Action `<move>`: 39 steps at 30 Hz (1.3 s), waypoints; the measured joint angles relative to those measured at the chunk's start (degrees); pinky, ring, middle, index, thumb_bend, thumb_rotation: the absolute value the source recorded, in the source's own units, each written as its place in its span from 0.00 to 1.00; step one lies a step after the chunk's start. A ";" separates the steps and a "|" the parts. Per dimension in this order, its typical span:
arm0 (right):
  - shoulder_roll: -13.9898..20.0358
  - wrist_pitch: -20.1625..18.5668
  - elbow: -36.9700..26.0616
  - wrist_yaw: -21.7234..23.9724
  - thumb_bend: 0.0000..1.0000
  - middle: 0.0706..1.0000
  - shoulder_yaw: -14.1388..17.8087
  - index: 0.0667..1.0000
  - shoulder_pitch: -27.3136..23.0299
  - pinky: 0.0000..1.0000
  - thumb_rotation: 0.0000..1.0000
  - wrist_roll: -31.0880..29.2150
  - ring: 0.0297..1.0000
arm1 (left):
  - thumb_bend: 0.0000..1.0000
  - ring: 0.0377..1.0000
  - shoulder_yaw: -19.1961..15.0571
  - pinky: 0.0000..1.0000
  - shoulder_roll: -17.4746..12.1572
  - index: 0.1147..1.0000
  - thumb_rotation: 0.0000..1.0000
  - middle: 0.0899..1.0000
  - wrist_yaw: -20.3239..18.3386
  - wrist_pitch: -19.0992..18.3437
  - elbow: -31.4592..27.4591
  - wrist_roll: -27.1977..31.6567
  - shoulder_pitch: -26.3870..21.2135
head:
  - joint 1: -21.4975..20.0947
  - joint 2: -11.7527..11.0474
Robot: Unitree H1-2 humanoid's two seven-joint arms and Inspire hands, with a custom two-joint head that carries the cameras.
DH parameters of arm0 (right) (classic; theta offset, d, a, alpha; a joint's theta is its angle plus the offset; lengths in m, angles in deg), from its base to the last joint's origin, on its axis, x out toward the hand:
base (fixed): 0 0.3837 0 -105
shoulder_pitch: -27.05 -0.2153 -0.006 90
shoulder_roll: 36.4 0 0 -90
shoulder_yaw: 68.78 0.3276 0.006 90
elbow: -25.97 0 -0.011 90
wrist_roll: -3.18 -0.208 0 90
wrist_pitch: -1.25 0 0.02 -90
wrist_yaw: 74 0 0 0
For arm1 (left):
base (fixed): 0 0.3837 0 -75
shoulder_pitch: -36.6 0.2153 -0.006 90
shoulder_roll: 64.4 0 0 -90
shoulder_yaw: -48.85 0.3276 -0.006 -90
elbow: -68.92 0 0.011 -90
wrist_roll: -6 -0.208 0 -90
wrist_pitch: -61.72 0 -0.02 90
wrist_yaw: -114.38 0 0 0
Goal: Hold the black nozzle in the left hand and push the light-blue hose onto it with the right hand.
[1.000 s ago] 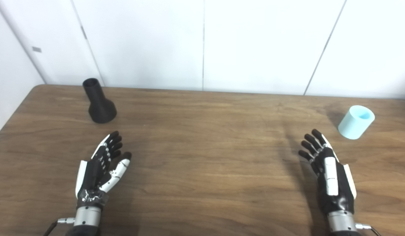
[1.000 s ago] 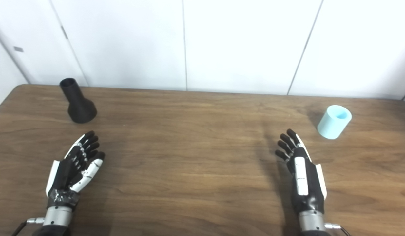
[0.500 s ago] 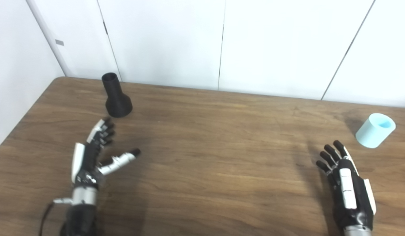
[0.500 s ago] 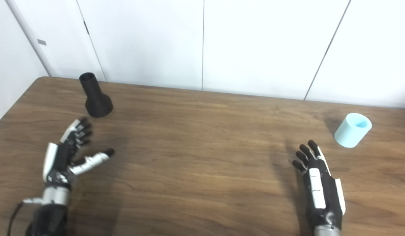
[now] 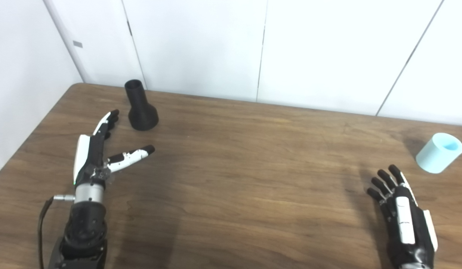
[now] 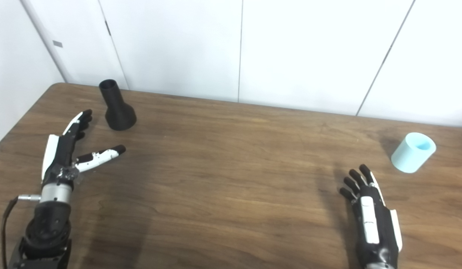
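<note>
The black nozzle (image 5: 140,107) stands upright on its wide end at the table's far left, narrow open end up. My left hand (image 5: 98,149) is open, fingers stretched and thumb spread wide, just left of and nearer than the nozzle, not touching it. The light-blue hose piece (image 5: 439,152), a short open cylinder, stands at the far right of the table. My right hand (image 5: 403,220) is open and empty, low at the front right, well short of the hose. Both also show in the right eye view: nozzle (image 6: 117,107), hose (image 6: 413,152).
The brown wooden table (image 5: 238,179) ends in a rounded far-left corner and a left edge close to my left arm. White wall panels (image 5: 261,48) rise directly behind the table's far edge.
The camera has panned left. My left hand has reached forward toward the nozzle and spread its thumb wide. My right hand has kept its pose.
</note>
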 measured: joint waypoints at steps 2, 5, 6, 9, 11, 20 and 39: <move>0.01 0.01 0.00 0.05 0.37 0.88 -0.02 0.93 0.00 0.81 0.83 -0.07 0.87 | 0.99 0.97 0.66 0.92 -0.27 0.89 0.29 0.93 0.07 -0.63 0.07 -1.78 -0.30 | 0.26 -0.09; 0.02 -0.02 -0.04 0.16 0.39 0.88 -0.08 0.93 -0.01 0.81 0.84 -0.02 0.87 | 0.99 1.00 2.19 0.99 -1.26 0.90 0.33 0.95 0.01 -2.30 0.92 -4.89 -0.82 | 0.53 -0.35; 0.01 -0.08 -0.07 0.17 0.39 0.88 -0.06 0.92 0.00 0.81 0.83 -0.04 0.87 | 1.00 1.00 3.07 1.00 -2.07 0.89 0.33 0.95 0.06 -2.53 1.70 -6.77 -0.95 | 0.53 -0.35; 0.03 -0.10 -0.06 0.29 0.38 0.88 0.09 0.92 0.03 0.81 0.82 -0.54 0.87 | 1.00 1.00 4.52 1.00 -4.47 0.89 0.31 0.98 0.10 -2.67 4.77 -9.99 -1.82 | 0.79 -0.44; 0.08 -0.06 -0.04 0.32 0.37 0.88 0.15 0.92 0.06 0.80 0.82 -0.67 0.88 | 1.00 1.00 4.73 1.00 -5.38 0.89 0.30 0.99 0.20 -2.68 6.69 -11.03 -2.73 | 0.88 -0.44; 0.13 0.00 -0.06 0.43 0.38 0.86 0.12 0.91 0.09 0.80 0.82 -0.76 0.86 | 1.00 1.00 6.09 1.00 -6.54 0.87 0.34 1.00 0.83 -2.86 14.81 -13.17 -9.27 | 1.84 -0.44; 0.61 -1.10 -1.40 1.57 0.39 0.88 0.14 0.92 1.65 0.79 0.86 -1.64 0.86 | 1.00 1.00 10.51 1.00 -9.13 0.82 0.35 0.99 5.88 -1.79 30.46 -15.57 -19.17 | 1.76 0.00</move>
